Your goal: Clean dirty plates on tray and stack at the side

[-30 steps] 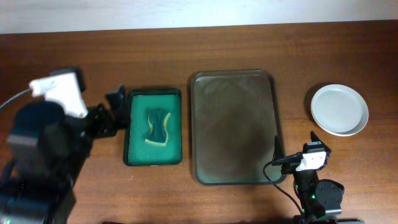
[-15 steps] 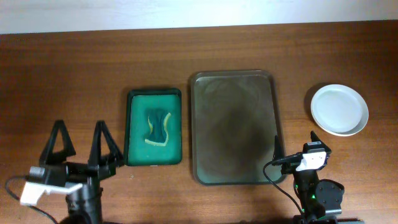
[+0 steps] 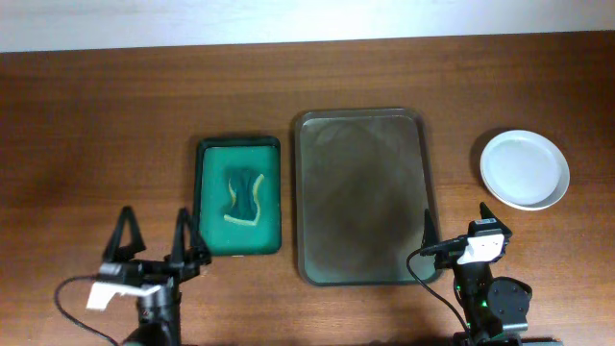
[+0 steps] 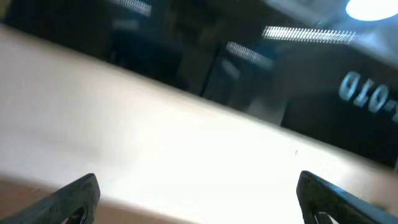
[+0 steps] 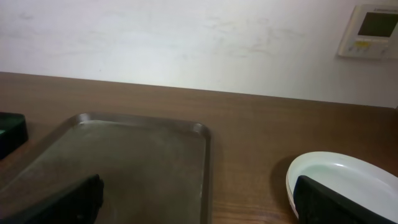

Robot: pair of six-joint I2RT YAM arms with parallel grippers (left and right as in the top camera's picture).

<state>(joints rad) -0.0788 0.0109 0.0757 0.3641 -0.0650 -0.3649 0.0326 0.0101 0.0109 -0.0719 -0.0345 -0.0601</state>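
Note:
The dark tray (image 3: 360,192) lies mid-table with nothing on it. To its right, off the tray, a clean white plate (image 3: 524,169) rests on the wood; whether others lie under it I cannot tell. My left gripper (image 3: 154,236) is open at the front left edge, below the green tray. My right gripper (image 3: 456,223) is open at the tray's front right corner. In the right wrist view the tray (image 5: 124,155) and the plate (image 5: 348,177) lie beyond my open right gripper (image 5: 199,205). The left wrist view is blurred, with my left gripper (image 4: 199,199) wide open and holding nothing.
A small green tray (image 3: 213,197) with a teal and yellow sponge (image 3: 244,195) sits left of the dark tray. A wall runs behind the table's far edge, with a white panel (image 5: 372,30) on it.
My left arm has swung from beside the green tray back to the front left edge, still open. The right arm, plate and trays have not moved.

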